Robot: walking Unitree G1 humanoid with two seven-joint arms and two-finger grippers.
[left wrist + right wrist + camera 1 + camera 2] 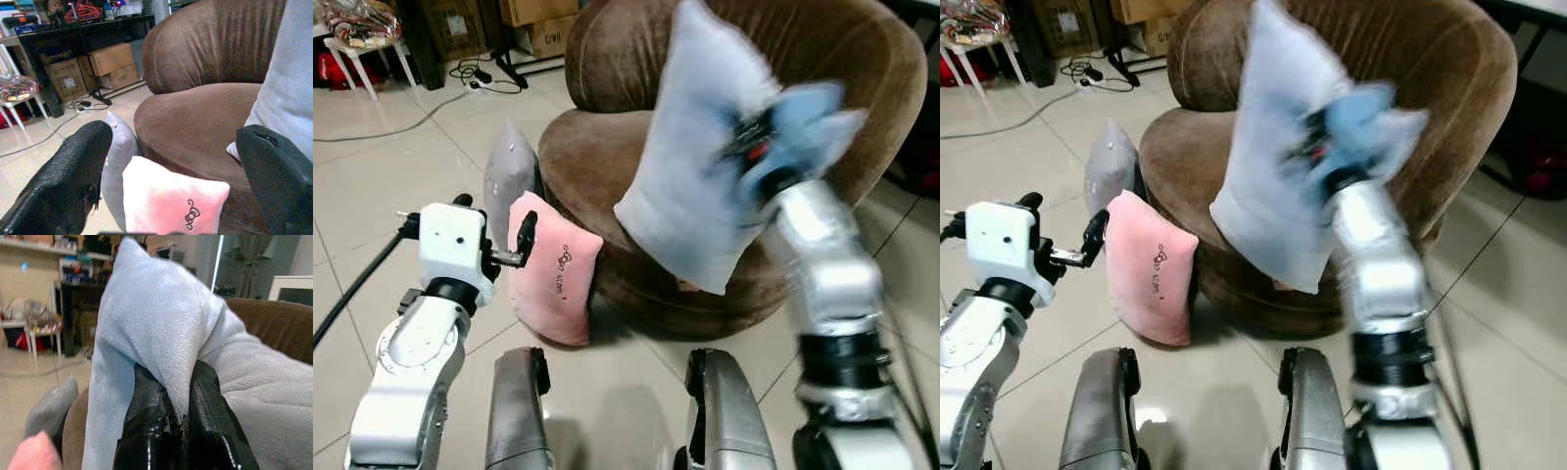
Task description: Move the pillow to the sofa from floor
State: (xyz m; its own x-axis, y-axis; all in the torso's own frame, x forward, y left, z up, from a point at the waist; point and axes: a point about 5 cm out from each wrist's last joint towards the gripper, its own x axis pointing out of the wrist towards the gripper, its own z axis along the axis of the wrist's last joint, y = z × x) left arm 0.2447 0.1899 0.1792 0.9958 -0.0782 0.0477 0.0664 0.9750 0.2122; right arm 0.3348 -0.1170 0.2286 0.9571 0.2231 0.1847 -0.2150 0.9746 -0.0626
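A light blue pillow point(700, 147) hangs in the air over the seat of the brown round sofa point(607, 147), pinched by a fold in its side in my right gripper point(759, 147), which is shut on it. In the right wrist view the black fingers point(205, 396) squeeze a fold of the blue pillow point(146, 323). A pink pillow point(553, 279) leans upright against the sofa's front on the floor, with a grey pillow point(509, 176) behind it. My left gripper point(514, 245) is open, held just left of the pink pillow, touching nothing.
White tiled floor point(372, 186) spreads to the left, with a cable and power strip point(484, 78) at the back. Cardboard boxes point(110, 63), a dark shelf and a small white table point(362, 44) stand along the far wall. My own legs point(519, 411) show below.
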